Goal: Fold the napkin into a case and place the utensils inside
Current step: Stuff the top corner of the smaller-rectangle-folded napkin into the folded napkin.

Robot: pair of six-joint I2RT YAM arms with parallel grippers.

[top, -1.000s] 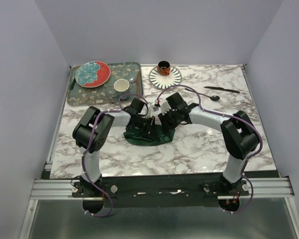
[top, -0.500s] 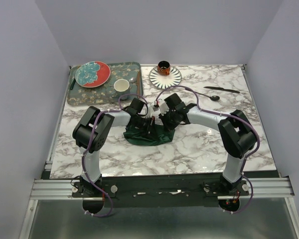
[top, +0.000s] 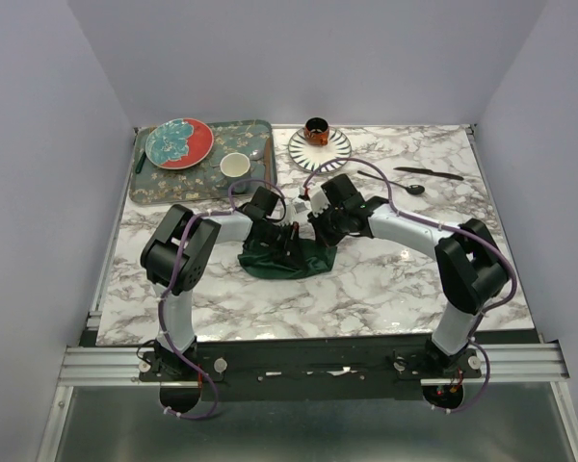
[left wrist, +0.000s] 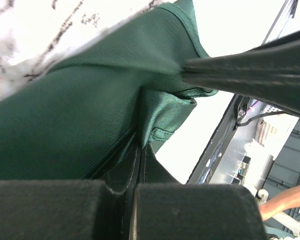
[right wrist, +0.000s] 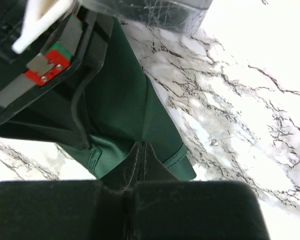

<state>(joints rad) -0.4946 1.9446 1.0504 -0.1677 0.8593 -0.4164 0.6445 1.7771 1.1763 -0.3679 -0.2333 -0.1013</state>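
Since a second ago the right gripper (right wrist: 140, 156) has closed: its jaws, then partly open, now meet on a fold of the napkin (right wrist: 125, 105). The right arm (top: 477, 269) has its elbow a little nearer the rail and further right than before. The left gripper (left wrist: 139, 152) is unchanged, pinched shut on the same cloth just beside the right one. The napkin's right side has drawn in slightly.

Nearest is the aluminium rail (top: 308, 358) carrying both bases. Beyond it lies the table (top: 395, 289), white marble pattern with grey veins. The napkin sits near its middle, slightly left, under both grippers. Further back on the right lie the utensils, well apart from the napkin: a knife (top: 429, 173) and a second black piece (top: 390, 181). Along the far edge stand a striped plate (top: 332, 149) bearing a dark and orange cup (top: 316, 128). To its left, a floral tray (top: 149, 192) holds a white cup (top: 235, 165), a red and teal plate (top: 179, 142) and a silver spoon (top: 257, 152). Pale lilac walls (top: 299, 58) close in three sides.

The napkin is dark green with a soft sheen and a fine ribbed weave. It is a rumpled heap, not flat, with creases gathering toward each pinch and a hemmed edge turned up between the grippers.
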